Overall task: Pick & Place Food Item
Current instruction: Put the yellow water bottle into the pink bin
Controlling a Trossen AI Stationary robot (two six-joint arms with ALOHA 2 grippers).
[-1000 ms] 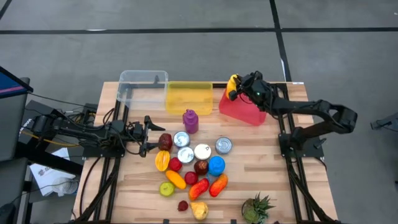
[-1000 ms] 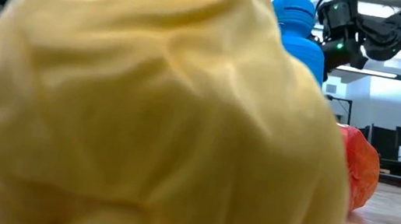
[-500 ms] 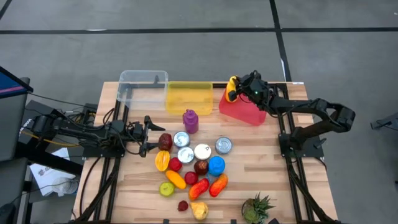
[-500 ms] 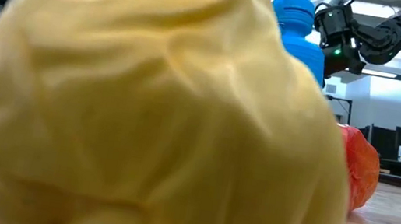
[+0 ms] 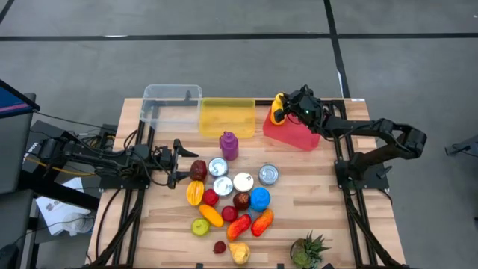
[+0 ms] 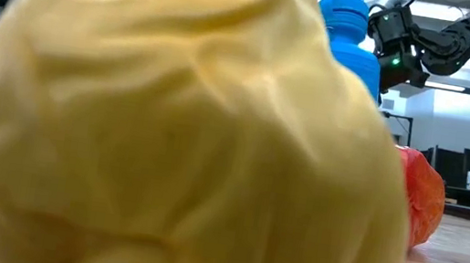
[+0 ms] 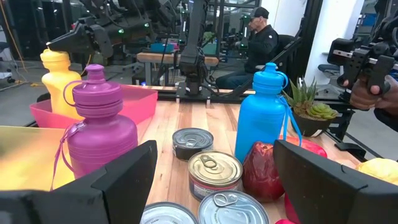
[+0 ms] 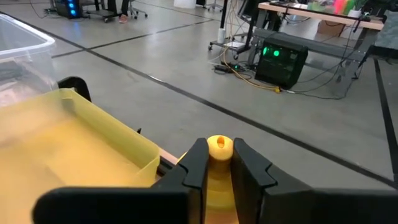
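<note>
A yellow bottle [image 5: 278, 103] stands upright over the pink bin [image 5: 293, 133] at the table's far right, and my right gripper [image 5: 284, 110] is shut on it. The left wrist view shows the bottle [image 7: 58, 73] with its base hidden behind the bin's wall [image 7: 140, 99]. At the table's left, my left gripper [image 5: 179, 161] stands open and level. It faces a pile of bottles, cans and fruit and touches nothing. My right gripper pinches the yellow bottle by the spout atop its cap [image 8: 219, 148] between its two fingers. The fingers come nearly level from the table's right side and lie across the bottle, which stays upright. Whether its base rests on the bin's floor I cannot tell.
A clear bin [image 5: 172, 103] and a yellow bin [image 5: 226, 116] stand along the far edge. A purple bottle [image 7: 99, 127], a blue bottle [image 7: 264, 121], cans [image 7: 214, 174] and fruit crowd mid-table. A potted plant [image 5: 310, 250] sits near right. A pale yellow item [image 6: 170, 132] fills the low view. A person [image 7: 258, 43] sits beyond the table.
</note>
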